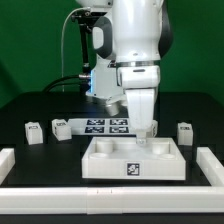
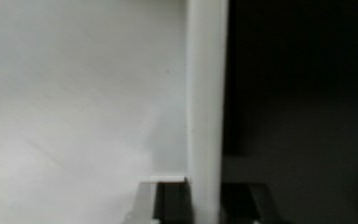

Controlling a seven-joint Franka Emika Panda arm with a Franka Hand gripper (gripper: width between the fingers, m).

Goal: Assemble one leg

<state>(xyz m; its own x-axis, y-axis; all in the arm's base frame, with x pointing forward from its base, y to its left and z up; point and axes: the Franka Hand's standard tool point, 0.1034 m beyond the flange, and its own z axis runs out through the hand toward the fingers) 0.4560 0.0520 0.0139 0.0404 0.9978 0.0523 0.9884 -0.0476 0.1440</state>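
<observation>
Four small white legs with marker tags stand on the black table: two at the exterior view's left and two at its right. None is in my gripper. My gripper points straight down at the middle of the far wall of the large white tray-like part. In the wrist view the two dark fingers straddle the tray's thin white wall, which fills the narrow gap of the gripper. The tray's white face lies on one side, black table on the other.
The marker board lies behind the tray, under the arm. Low white rails run along the table at the exterior view's left, right and front. A black cable hangs behind the arm.
</observation>
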